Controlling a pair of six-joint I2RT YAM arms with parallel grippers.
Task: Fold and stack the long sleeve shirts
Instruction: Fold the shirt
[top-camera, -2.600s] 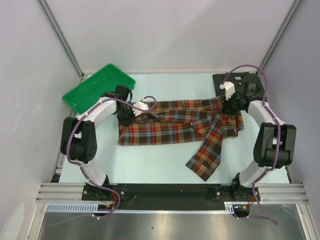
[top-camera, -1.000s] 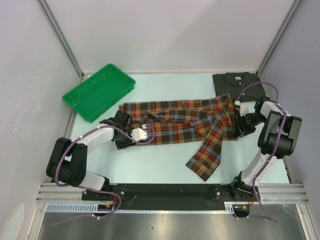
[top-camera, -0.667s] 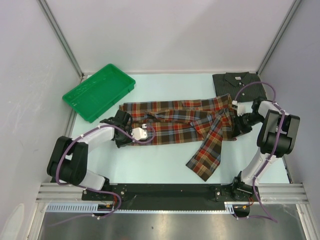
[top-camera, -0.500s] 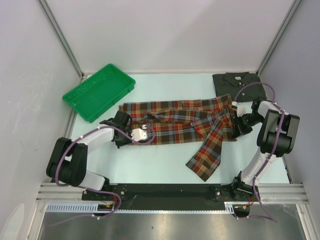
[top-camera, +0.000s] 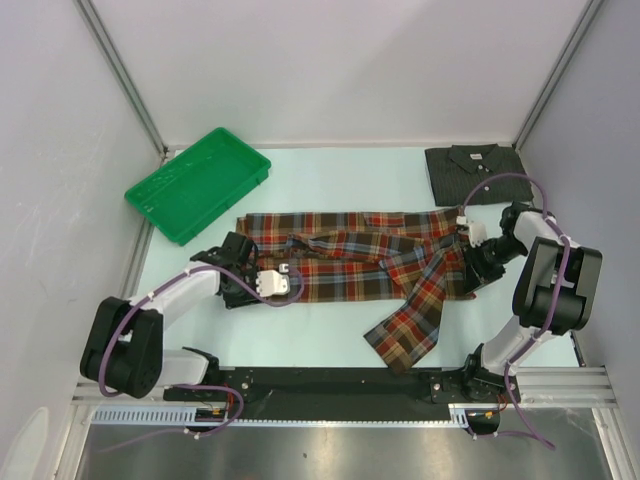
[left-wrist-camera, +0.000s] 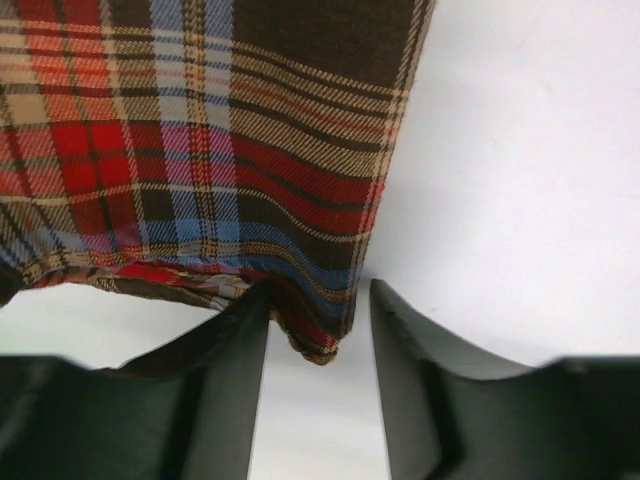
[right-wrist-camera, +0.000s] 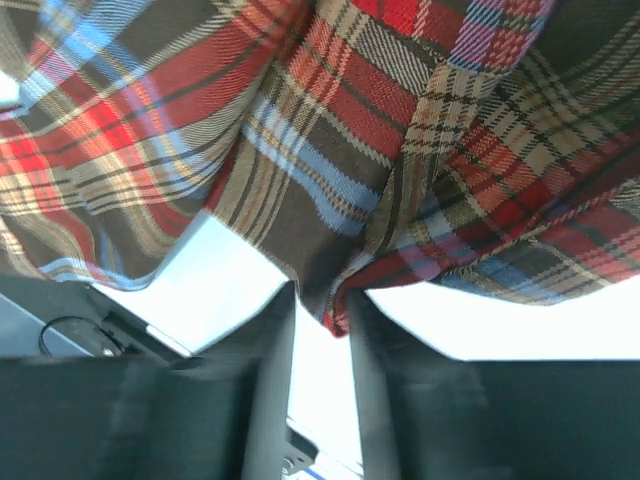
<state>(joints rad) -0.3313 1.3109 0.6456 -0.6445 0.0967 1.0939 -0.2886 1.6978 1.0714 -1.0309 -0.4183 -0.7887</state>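
The left claw (left-wrist-camera: 320, 300) stood with its fingers (left-wrist-camera: 235, 370) apart. A corner of the plaid shirt (top-camera: 340, 265) hung down between them, lying against one finger and clear of the other, so it was not clamped. That corner was the shirt's near left one, at the hem end.

The right claw (right-wrist-camera: 322, 300) had its fingers only a little apart. A fold of the same plaid cloth filled the gap at their tips, with pale counter (top-camera: 330, 180) showing in the slot below. Whether the tips pinched the fold could not be told. This claw sat at the shirt's right end.

Between the two claws the plaid shirt lay stretched sideways across the middle of the counter, flat but rumpled. One sleeve (top-camera: 405, 325) slanted off from its right part toward the near edge.

The dark grey shirt (top-camera: 472, 170) lay folded, collar showing, in the far right corner. It was apart from the plaid one and beyond the right arm.

A green tray (top-camera: 197, 185) sat at an angle in the far left corner, clear of both shirts.
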